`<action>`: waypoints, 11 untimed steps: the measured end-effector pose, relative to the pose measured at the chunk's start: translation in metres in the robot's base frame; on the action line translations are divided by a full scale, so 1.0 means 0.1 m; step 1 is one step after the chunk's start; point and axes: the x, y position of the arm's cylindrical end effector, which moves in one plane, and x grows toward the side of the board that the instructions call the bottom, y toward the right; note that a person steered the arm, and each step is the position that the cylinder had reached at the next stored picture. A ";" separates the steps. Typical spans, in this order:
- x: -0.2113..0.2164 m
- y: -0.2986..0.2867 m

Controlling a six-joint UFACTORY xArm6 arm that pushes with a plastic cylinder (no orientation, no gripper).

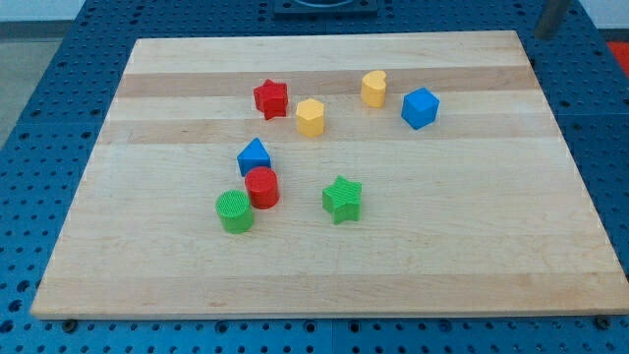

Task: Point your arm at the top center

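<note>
Only one view is given, so no part of the scene is shared with a second view. The scene is seen from above and from the front, at a slant: the wooden board (324, 265) is looked at downward, and its far edge at the view's top is drawn shorter than its near edge at the view's bottom. The board is seen from a middle nearness and it fills almost the whole picture. Around the board a blue perforated table (39, 118) is seen on all sides. A dark rod (550, 18) is cut by the view's top edge, beyond the board's far right corner; its tip is not clearly seen.
</note>
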 end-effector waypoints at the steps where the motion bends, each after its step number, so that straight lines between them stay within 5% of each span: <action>1: 0.00 0.00; 4: 0.00 -0.30; 11: 0.72 -4.01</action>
